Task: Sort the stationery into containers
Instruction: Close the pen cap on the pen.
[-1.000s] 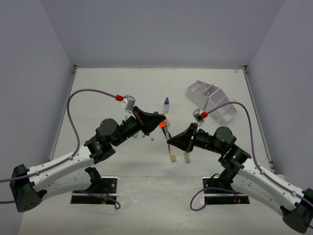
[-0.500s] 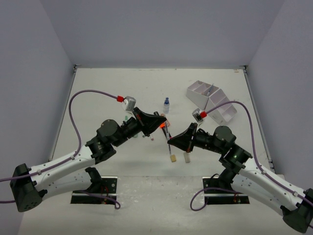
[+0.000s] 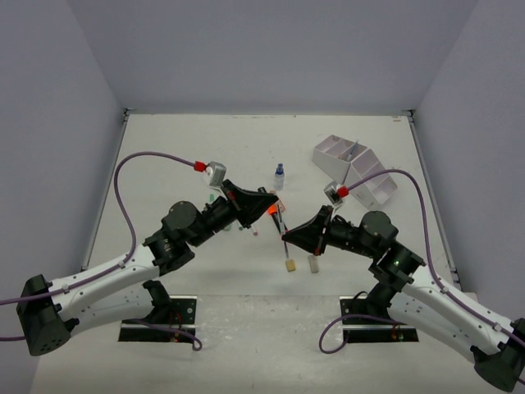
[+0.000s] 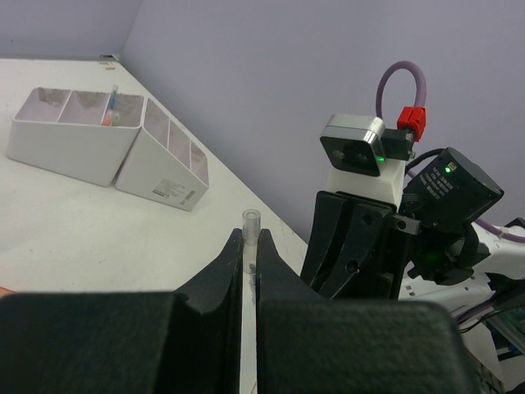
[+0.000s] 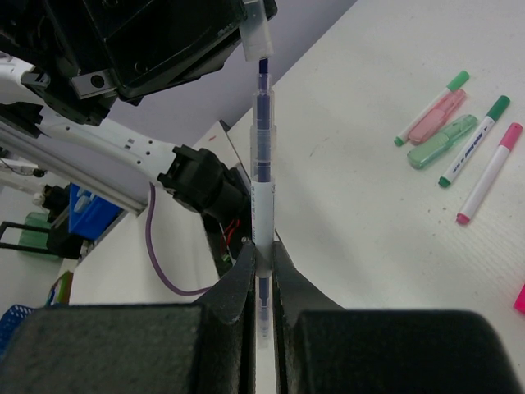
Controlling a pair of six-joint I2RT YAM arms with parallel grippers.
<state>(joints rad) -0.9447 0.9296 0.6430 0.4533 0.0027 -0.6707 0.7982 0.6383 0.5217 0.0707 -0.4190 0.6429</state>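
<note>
Right wrist view showed the right gripper with its jaws pressed onto the barrel of a thin translucent plastic pen with a blue ink core, standing up the centre of the frame. Its clear cap was pinched between the closed jaws of the left gripper, so both arms held one pen, apparently off the table, at the centre of the top view. The white plastic compartmented organizer sat well apart, at upper right. My judgement: any pull off the pen's axis could pop the cap or bend the barrel, and both letting go too soon would drop it near the small tan eraser.
</note>
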